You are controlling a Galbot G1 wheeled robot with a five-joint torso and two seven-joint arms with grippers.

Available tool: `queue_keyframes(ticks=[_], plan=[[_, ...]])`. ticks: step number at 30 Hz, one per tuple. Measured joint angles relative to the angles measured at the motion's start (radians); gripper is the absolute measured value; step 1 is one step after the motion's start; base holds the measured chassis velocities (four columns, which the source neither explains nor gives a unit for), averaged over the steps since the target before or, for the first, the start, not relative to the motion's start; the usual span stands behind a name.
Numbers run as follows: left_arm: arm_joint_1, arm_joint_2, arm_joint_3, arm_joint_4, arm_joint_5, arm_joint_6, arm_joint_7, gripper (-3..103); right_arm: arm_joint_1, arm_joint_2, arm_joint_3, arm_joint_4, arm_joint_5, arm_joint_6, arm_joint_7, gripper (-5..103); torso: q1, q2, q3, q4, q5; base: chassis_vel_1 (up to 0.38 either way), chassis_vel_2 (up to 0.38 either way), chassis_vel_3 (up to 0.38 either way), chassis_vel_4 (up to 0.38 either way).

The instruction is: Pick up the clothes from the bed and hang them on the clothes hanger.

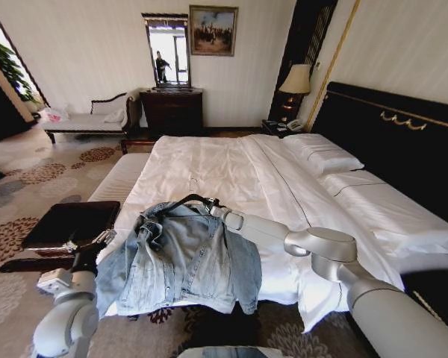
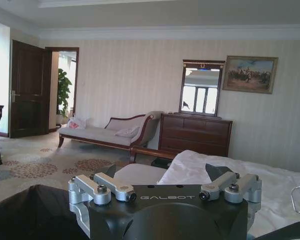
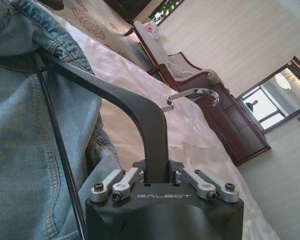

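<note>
Right wrist view: right pincer (image 3: pixel 157 175) clenched on black hanger (image 3: pixel 140 112) arm; denim jacket (image 3: pixel 20 145) draped beside. Left pincer (image 2: pixel 165 186) released, spread wide, near bed (image 1: pixel 231 171) edge.

The head camera is looking down and forward from the bed's (image 1: pixel 231 171) side. The left wrist camera is sitting low beside the bed, facing the far wall. The right wrist camera is looking close up along the clothes hanger (image 3: pixel 140 115). All three are sharing the mirror (image 1: pixel 169 49).
</note>
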Motion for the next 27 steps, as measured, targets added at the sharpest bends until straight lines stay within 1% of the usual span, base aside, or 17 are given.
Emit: queue_keyframes(ticks=[8,14,24,27], plan=[[-0.004,0.001,-0.006,0.004,-0.005,-0.001,0.0,100,-0.005,0.031,-0.002,-0.026,-0.024,0.004,-0.007,22,0.0,0.0,0.0,0.0001,0.0,0.0,0.0,0.0,0.0],[-0.009,0.0,-0.006,0.013,-0.006,-0.001,0.0,100,-0.023,0.069,-0.009,-0.039,-0.076,-0.015,0.011,22,0.0,0.0,0.0,0.0001,-0.0001,0.0,0.0,0.0,0.0],[-0.017,0.002,-0.009,0.022,-0.012,-0.001,0.0,100,-0.027,0.118,-0.028,-0.041,-0.051,-0.017,0.016,22,0.0,0.0,0.0,0.0,-0.0002,0.0,0.0,0.0,0.0],[-0.019,0.001,-0.009,0.026,-0.012,-0.001,0.0,100,-0.032,0.157,-0.033,-0.085,-0.053,-0.016,0.008,22,0.0,0.0,0.0,-0.0001,-0.0002,0.0,0.0,0.0,0.0]])
